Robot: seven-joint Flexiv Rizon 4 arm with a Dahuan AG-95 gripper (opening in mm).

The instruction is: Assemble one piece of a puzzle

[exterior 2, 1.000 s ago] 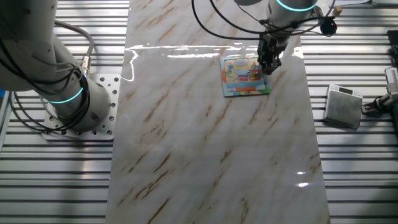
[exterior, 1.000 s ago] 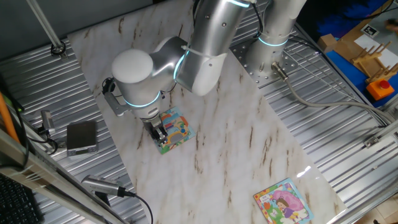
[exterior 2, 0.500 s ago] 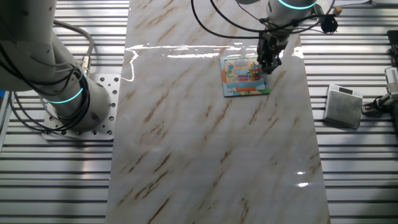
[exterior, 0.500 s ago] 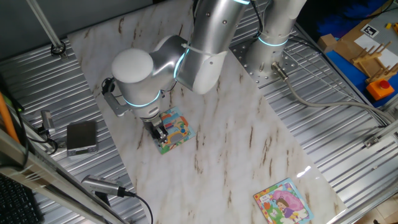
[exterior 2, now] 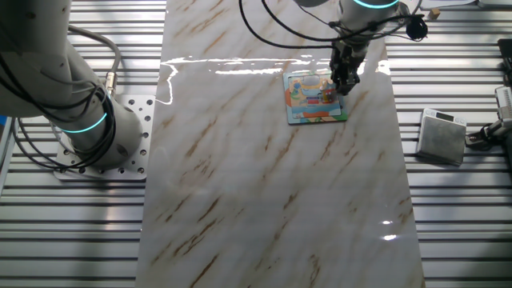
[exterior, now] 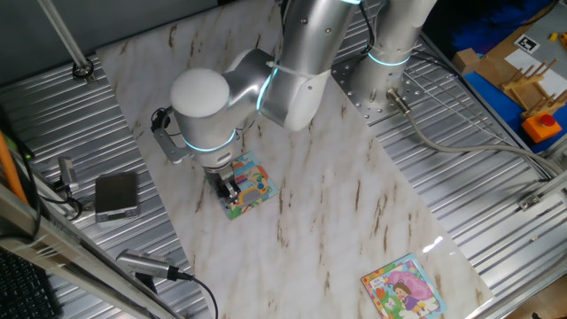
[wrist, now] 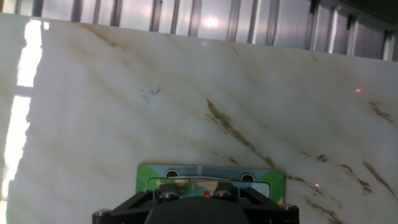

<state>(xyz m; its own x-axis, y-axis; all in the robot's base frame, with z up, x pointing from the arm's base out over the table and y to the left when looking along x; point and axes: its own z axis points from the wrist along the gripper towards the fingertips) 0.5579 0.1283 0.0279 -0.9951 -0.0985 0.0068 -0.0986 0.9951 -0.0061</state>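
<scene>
Looking down on the marble table [exterior: 354,204], we see the gripper [exterior: 232,187] lowered over the left edge of the puzzle [exterior: 249,188], its fingers close together right at the board. We cannot tell whether they pinch anything, since the piece itself is too small or too hidden to make out in any view. A second puzzle [exterior: 403,288], showing a girl in pink, lies well apart near the table's corner.

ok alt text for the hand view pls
The black tool body fills the bottom edge, hiding its fingertips, directly over a small green-bordered puzzle lying on a white marble tabletop with brown veins. Metal slats run along the top.
</scene>
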